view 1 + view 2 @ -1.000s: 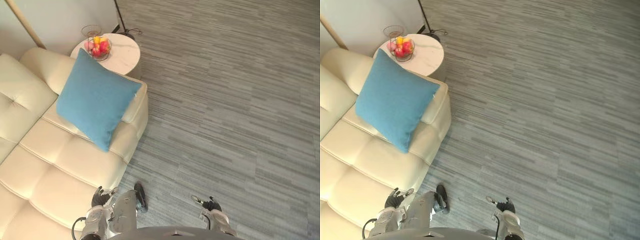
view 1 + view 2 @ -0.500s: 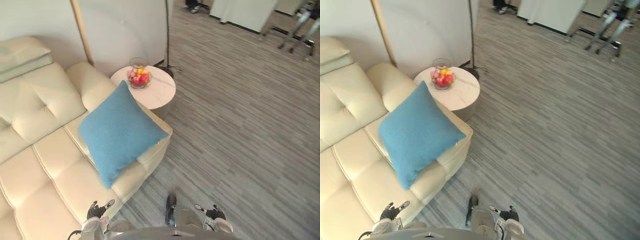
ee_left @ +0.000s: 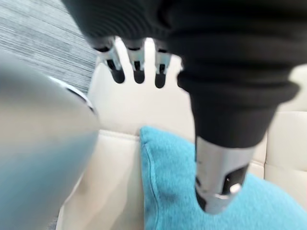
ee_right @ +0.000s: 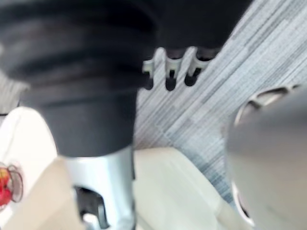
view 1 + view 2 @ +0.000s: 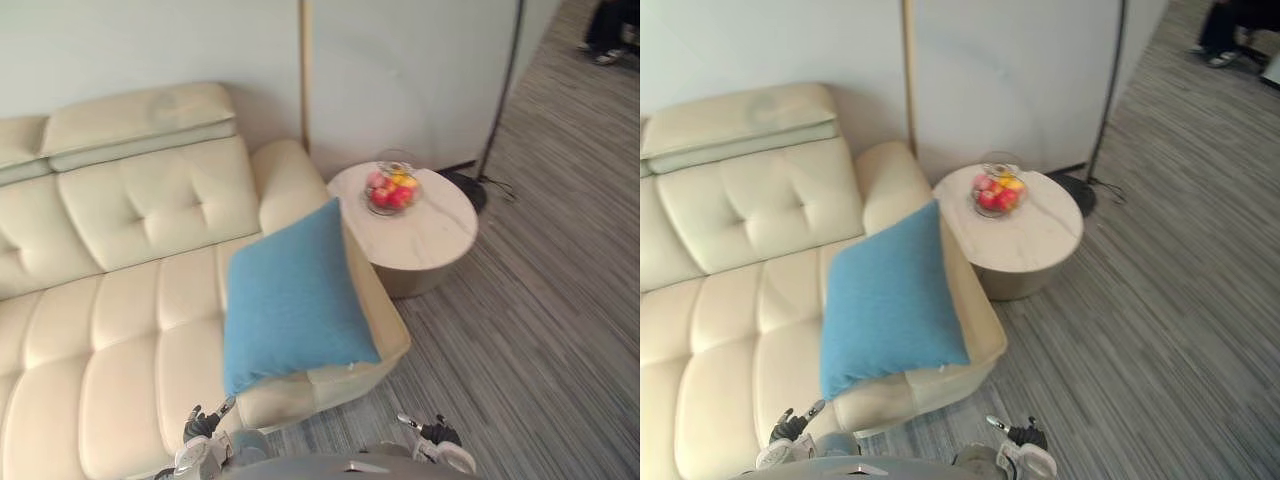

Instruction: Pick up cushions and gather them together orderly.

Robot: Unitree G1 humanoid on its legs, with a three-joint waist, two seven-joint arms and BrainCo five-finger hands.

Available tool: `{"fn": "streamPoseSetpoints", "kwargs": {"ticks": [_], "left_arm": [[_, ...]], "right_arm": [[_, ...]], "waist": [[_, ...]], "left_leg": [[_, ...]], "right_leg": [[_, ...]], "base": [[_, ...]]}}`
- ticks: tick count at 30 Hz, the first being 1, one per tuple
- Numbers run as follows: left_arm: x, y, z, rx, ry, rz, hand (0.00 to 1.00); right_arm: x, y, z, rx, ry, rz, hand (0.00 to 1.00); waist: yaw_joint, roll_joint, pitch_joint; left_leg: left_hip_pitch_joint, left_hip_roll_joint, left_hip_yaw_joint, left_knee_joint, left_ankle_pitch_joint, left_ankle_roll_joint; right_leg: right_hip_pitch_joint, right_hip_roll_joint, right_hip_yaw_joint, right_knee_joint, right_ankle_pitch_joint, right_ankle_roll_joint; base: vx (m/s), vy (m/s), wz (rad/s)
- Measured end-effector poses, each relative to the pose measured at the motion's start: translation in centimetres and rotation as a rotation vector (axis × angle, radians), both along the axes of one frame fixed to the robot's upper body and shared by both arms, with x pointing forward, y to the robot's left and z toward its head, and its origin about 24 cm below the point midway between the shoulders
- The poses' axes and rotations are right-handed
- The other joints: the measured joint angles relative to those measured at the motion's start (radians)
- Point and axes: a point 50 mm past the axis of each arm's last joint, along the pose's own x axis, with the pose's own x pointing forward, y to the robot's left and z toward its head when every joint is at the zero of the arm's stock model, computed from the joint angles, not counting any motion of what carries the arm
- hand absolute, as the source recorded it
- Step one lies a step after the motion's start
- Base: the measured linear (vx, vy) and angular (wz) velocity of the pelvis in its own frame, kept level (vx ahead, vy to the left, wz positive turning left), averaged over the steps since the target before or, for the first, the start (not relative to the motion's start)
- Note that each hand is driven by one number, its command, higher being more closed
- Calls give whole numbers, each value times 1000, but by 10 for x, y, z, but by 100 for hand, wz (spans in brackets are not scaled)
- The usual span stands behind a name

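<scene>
A blue square cushion [image 5: 292,299] leans against the right armrest of a cream leather sofa [image 5: 120,300]; the cushion [image 3: 177,191] also shows in the left wrist view. My left hand [image 5: 203,440] hangs low in front of the sofa's front edge, fingers relaxed and holding nothing. My right hand [image 5: 436,444] hangs low over the grey floor, fingers straight and empty. My left fingertip is right at the cushion's lower left corner; only my right hand is well apart from the cushion.
A round white side table [image 5: 425,225] stands right of the sofa with a wire basket of fruit [image 5: 390,188] on it. A floor lamp's pole and base [image 5: 478,185] stand behind the table. A person's shoes [image 5: 610,40] show at the far right.
The whole view has swung left and up as the camera moved: the sofa's backrest now shows and the table sits further right. Both hands still hang low and empty.
</scene>
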Motion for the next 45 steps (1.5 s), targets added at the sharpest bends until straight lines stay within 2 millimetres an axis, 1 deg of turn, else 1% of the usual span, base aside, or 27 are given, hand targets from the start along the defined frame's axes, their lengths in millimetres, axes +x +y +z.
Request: {"fn": "streamPoseSetpoints", "kwargs": {"ticks": [1,2,4,5,7,9,11,13,15,16,17,18,20,22,23,24,26,27,29,32,33,35,38,39,41,43,45], "left_arm": [[1,2,0,10,7,-31,0],[1,6,0,31,19,-72,0],[-2,16,0,58,36,-86,0],[-6,20,-1,70,52,-99,0],[-9,21,-2,73,66,-111,0],[-11,20,-3,70,73,-112,0],[-12,24,-3,75,79,-111,0],[-13,23,-3,74,84,-110,0],[-14,23,-4,72,87,-109,0],[-16,24,-4,72,91,-106,0],[-16,25,-4,74,89,-102,0],[-15,25,-3,75,85,-100,0],[-17,29,-2,83,74,-82,0],[-16,37,2,101,54,-51,0],[-15,40,4,110,36,-39,0],[-14,41,5,113,26,-31,0],[-6,47,12,139,-16,-21,0],[-5,48,13,142,-24,-20,0],[6,55,21,169,-81,-16,0],[21,63,34,210,-163,-27,0],[26,63,37,217,-185,-28,0],[34,62,41,214,-220,-27,0],[59,52,48,209,-278,-86,0],[64,50,50,208,-290,-97,0],[83,45,58,209,-336,-135,0],[114,36,73,213,-417,-175,0],[137,30,87,220,-476,-198,0]], "right_arm": [[0,0,-1,4,5,-7,0],[1,8,-3,30,14,-6,0],[1,15,-5,49,15,-8,0],[-1,14,-5,49,21,-19,0],[-6,11,-6,45,29,-35,0],[-7,10,-6,44,33,-37,0],[-9,8,-6,36,37,-51,0],[-11,4,-6,24,41,-64,0],[-7,-1,-2,1,22,-66,0],[-4,-7,2,-28,1,-63,0],[3,-17,11,-76,-45,-68,0],[8,-22,15,-99,-66,-64,0],[31,-41,41,-209,-182,-27,0],[51,-62,73,-345,-300,10,0],[57,-71,85,-401,-340,25,0],[59,-73,90,-420,-353,33,0],[70,-78,106,-463,-418,49,0],[71,-78,108,-466,-428,51,0],[83,-72,119,-476,-484,81,0],[104,-60,134,-478,-574,149,0],[111,-57,138,-477,-600,166,0],[121,-49,147,-478,-649,204,0],[150,-28,166,-472,-748,329,0],[154,-25,170,-474,-765,350,0],[168,-14,182,-472,-818,387,0],[183,-5,196,-476,-877,416,0],[192,2,207,-477,-916,433,0]], "waist": [[-3,-2,-7],[-5,-39,-7],[-5,-66,-9],[-12,-69,-12],[-22,-69,-15],[-27,-70,-19],[-35,-82,-26],[-42,-76,-23],[-45,-69,-19],[-47,-65,-20],[-51,-63,-19],[-52,-63,-19],[-53,-63,-19],[-57,-63,-19],[-56,-62,-20],[-56,-63,-21],[-56,-63,-23],[-56,-63,-23],[-54,-73,-29],[-52,-77,-37],[-48,-77,-37],[-44,-77,-37],[-37,-79,-35],[-35,-80,-34],[-31,-84,-10],[-32,-90,25],[-32,-97,61]], "left_leg": [[28,-30,18,-102,5,-7],[65,-72,25,-206,42,-6],[101,-111,17,-293,90,6],[131,-127,17,-327,104,13],[160,-144,19,-355,110,14],[174,-153,26,-385,129,18],[182,-165,33,-432,166,20],[202,-171,35,-476,193,17],[229,-172,38,-528,225,14],[244,-172,41,-562,246,16],[248,-173,43,-581,257,16],[246,-172,46,-581,259,17],[242,-172,67,-582,260,17],[237,-176,70,-582,258,19],[235,-178,71,-582,258,19],[232,-179,71,-582,258,19],[224,-181,69,-582,258,19],[223,-182,69,-582,258,19],[215,-195,72,-582,256,22],[205,-201,80,-582,255,24],[203,-202,83,-581,255,24],[195,-203,83,-581,258,31],[155,-206,84,-575,265,39],[145,-206,85,-575,266,41],[119,-203,85,-574,272,46],[26,-192,67,-517,266,52],[-60,-179,55,-446,248,59]], "right_leg": [[0,-1,-3,-23,18,15],[2,-12,21,-65,42,22],[26,-18,47,-117,80,21],[48,-24,62,-136,94,23],[70,-32,81,-156,98,29],[75,-32,88,-179,112,37],[70,-28,105,-208,126,46],[72,-23,113,-220,131,51],[74,-14,125,-227,138,52],[73,-9,131,-234,145,52],[66,-5,136,-244,147,51],[63,-5,140,-247,145,48],[51,-1,168,-255,157,51],[52,7,205,-273,169,56],[52,13,221,-284,169,57],[52,14,226,-289,169,57],[47,22,253,-314,170,57],[46,22,257,-316,171,56],[37,19,278,-329,205,55],[29,17,295,-345,223,60],[29,17,296,-347,231,53],[27,18,297,-352,242,64],[-10,20,297,-359,255,60],[-21,21,297,-359,258,58],[-44,23,299,-361,273,51],[-102,23,296,-362,308,37],[-153,21,296,-362,330,35]], "base": [[65,164,78],[66,197,66],[25,154,28],[20,125,13],[-6,85,-2],[-48,37,-10],[-94,1,-9],[-120,-23,-10],[-147,-29,-12],[-229,-26,-11],[-239,-21,-11],[-232,-5,-17],[-144,18,-25],[-145,28,-14],[-97,24,-7],[-51,21,-4],[0,0,0],[10,33,-7],[12,38,-6],[46,30,-9],[54,18,-10],[83,16,-3],[52,4,-2],[0,0,0],[-19,6,2],[-72,26,17],[-130,29,17]]}}
